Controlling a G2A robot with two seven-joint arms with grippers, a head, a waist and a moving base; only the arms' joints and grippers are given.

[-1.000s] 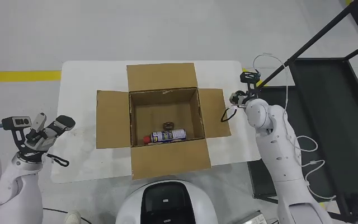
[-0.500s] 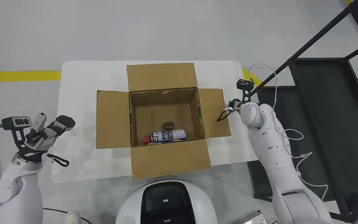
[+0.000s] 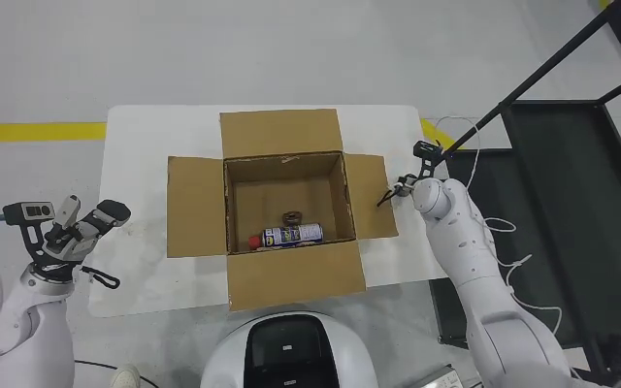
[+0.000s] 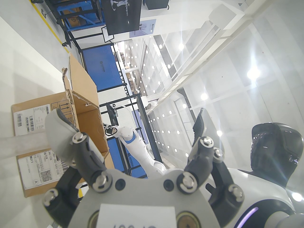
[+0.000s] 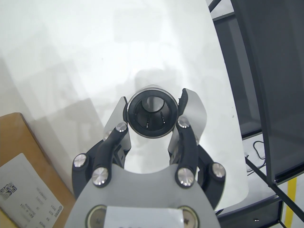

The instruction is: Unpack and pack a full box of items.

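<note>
The right gripper (image 5: 153, 106) pinches a metal sleeve (image 5: 152, 117) over the table (image 3: 146, 126), right of the open box (image 3: 281, 131), probably to unload it there. The left gripper (image 4: 127, 122) sits spread at lower left, clear of the box.

Pretty bright overall, all lit from overhead. The ceiling lights (image 4: 253, 74) flare into starbursts in the left wrist view, and straight lines bow toward its edges. Glare nearly washes out the white surface (image 5: 95, 36). The box (image 3: 286, 194) is dimmer inside.
</note>
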